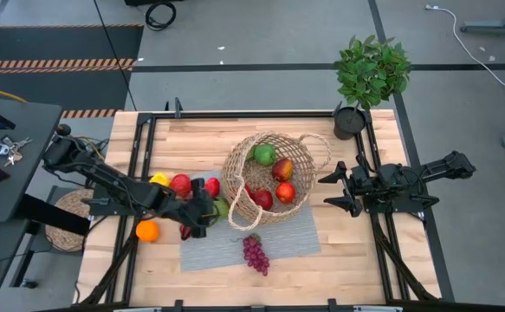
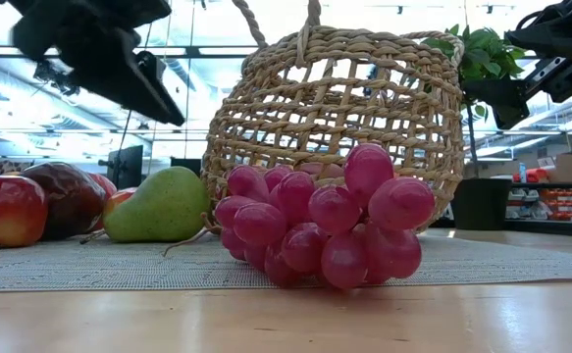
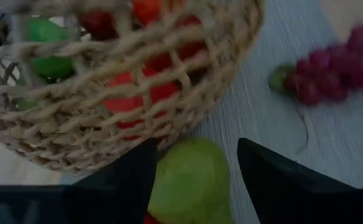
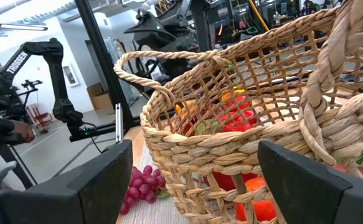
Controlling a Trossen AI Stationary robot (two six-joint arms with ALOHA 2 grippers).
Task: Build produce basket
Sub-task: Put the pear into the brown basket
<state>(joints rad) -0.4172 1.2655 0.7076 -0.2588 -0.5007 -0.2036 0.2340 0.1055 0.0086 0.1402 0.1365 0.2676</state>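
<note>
Where the high view looks down, the basket (image 1: 269, 178) holds several fruits on the desk; right gripper (image 1: 337, 189) waits beside it, jaws wide. Left wrist view: left gripper (image 3: 197, 180) hovers above the pear (image 3: 190, 183), jaws not yet touching it. Next: grip, lift, drop in.

- One basket (image 1: 274, 178) at the middle of the table.
- Four fruits inside it: one green apple (image 1: 265, 154) at 11 o'clock and three red or red-yellow ones (image 1: 284, 170) (more may lie hidden under the weave).
- One pear (image 1: 223, 207), at 8 o'clock from the basket.
- Two red fruits (image 1: 181, 184) at 9 o'clock.
- One yellow piece (image 1: 158, 180) beyond them.
- One orange (image 1: 147, 230).
- One bunch of grapes (image 1: 255, 252) at 6 o'clock.
- One grey mat (image 1: 287, 234).
- One potted plant (image 1: 369, 78) at 1 o'clock.
- Two robot arms (image 1: 105, 178).
</note>
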